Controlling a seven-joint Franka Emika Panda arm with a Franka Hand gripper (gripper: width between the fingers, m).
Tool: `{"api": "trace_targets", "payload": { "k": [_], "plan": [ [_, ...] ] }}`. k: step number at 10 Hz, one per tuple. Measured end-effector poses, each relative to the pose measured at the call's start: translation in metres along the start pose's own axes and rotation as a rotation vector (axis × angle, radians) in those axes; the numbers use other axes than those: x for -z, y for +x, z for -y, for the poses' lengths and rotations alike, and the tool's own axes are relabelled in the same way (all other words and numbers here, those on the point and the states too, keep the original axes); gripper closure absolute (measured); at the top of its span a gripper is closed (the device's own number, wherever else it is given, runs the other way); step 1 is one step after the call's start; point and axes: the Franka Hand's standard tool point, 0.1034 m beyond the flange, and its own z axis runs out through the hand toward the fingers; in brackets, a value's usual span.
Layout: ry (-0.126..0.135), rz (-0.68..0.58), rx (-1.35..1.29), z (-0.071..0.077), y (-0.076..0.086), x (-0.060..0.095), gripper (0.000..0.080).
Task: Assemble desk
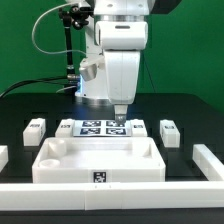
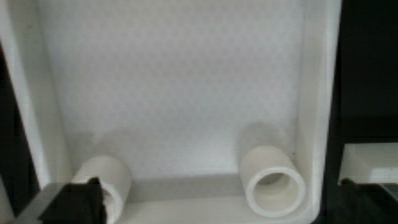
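Both jaws wide apart and empty, low by the tabletop [image 1: 100, 158] and marker board [image 1: 95, 128].

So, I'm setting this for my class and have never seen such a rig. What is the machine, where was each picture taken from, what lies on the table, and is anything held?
The white machine is a robot arm. Its claw hangs open and holds nothing. One picture comes from a camera standing off the arm, the other from a camera on its wrist. On the black table lies the desk's tabletop panel, a wide white tray with a raised rim. The wrist view looks into it and shows two round sockets. Behind the panel lies the marker board, with short square legs on either side. Low white rails border the area.
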Motion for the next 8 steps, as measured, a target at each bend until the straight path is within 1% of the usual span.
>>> {"api": "trace_targets", "payload": {
  "k": [1, 2, 3, 4, 5, 6, 7, 8],
  "plan": [
    [0.009, -0.002, -0.002, 0.013, -0.011, -0.011, 0.0150],
    [0.012, -0.006, 0.005, 0.022, -0.022, -0.022, 0.0150],
    [0.022, -0.011, 0.001, 0.029, -0.032, -0.035, 0.0150],
    [0.024, -0.015, -0.009, 0.032, -0.036, -0.046, 0.0150],
    [0.027, -0.021, -0.016, 0.036, -0.038, -0.059, 0.0150],
    [0.010, -0.024, -0.022, 0.035, -0.036, -0.066, 0.0150],
    [-0.039, -0.024, -0.024, 0.029, -0.037, -0.063, 0.0150],
    [-0.032, -0.024, -0.024, 0.030, -0.037, -0.064, 0.0150]
  ]
}}
